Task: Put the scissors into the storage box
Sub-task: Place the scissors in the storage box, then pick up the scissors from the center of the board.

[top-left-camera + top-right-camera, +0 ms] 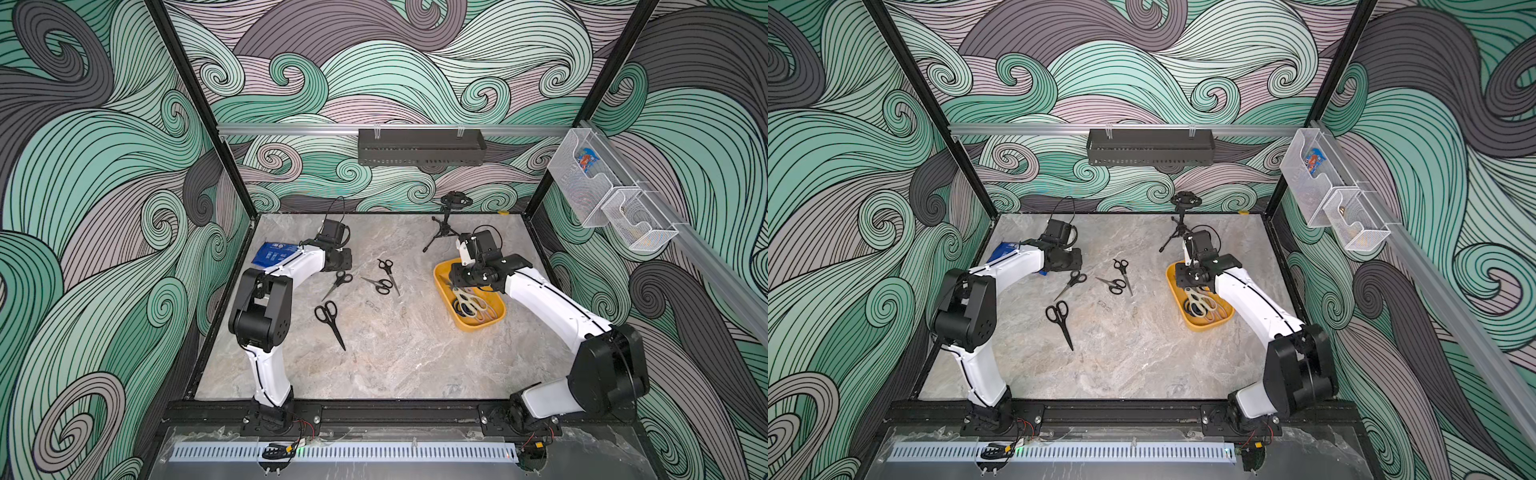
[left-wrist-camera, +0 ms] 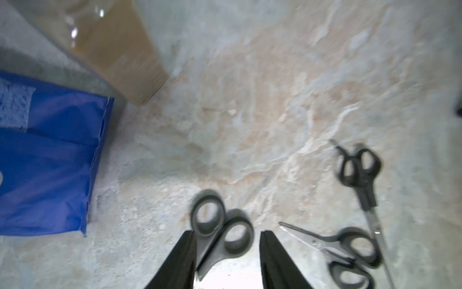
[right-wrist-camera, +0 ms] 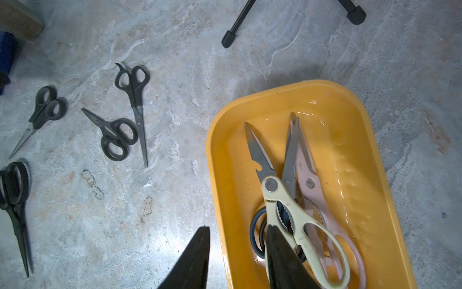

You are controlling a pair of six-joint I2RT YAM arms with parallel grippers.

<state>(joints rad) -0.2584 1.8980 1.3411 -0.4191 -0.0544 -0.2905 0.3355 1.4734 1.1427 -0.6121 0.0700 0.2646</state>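
Several black-handled scissors lie on the marble table left of centre. The smallest pair [image 2: 220, 232] lies on the table below the fingers of my left gripper [image 2: 227, 232]. Neither finger touches it, and the jaws are open and empty above the table. Two more pairs [image 1: 387, 270] [image 1: 378, 284] lie crossed nearby, with a large pair [image 1: 328, 318] nearer the front. The yellow storage box [image 3: 212, 162] holds a cream pair [image 3: 287, 207], a pink pair [image 3: 310, 185] and a blue handle ring [image 3: 255, 232]. My right gripper [image 3: 237, 226] hangs open over the box's back left part, holding nothing.
A blue packet [image 1: 272, 255] lies by the left arm, beside a brown cardboard piece [image 2: 120, 50]. A small black tripod [image 1: 446, 224] stands behind the box. A black perforated tray [image 1: 419, 145] hangs on the back wall. White mesh baskets [image 1: 602, 187] hang on the right wall.
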